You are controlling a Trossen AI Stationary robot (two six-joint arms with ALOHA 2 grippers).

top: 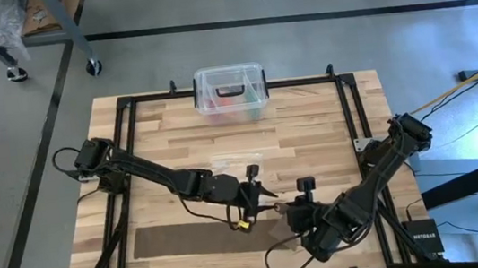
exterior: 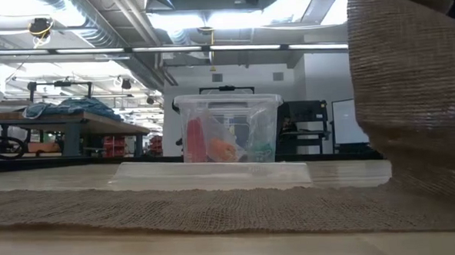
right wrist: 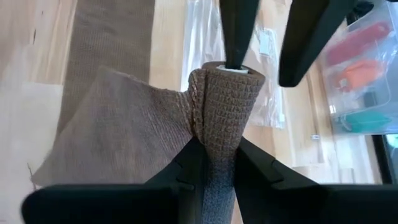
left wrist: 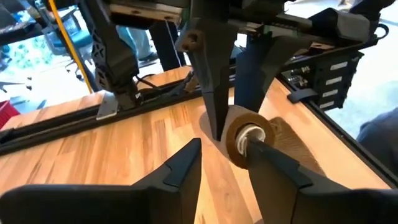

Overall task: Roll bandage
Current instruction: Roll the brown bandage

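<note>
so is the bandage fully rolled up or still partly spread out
Partly rolled: the bandage has a roll in the right gripper, its remaining length lying flat on the table.

The bandage was coarse, matt woven cloth; the surface smooth pale wood; the box clear glossy plastic.

Overhead, table-level and two close wrist cameras, all sharing the bandage.

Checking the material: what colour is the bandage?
Dark brown, open weave; the bandage shows best in the right wrist view.
</note>
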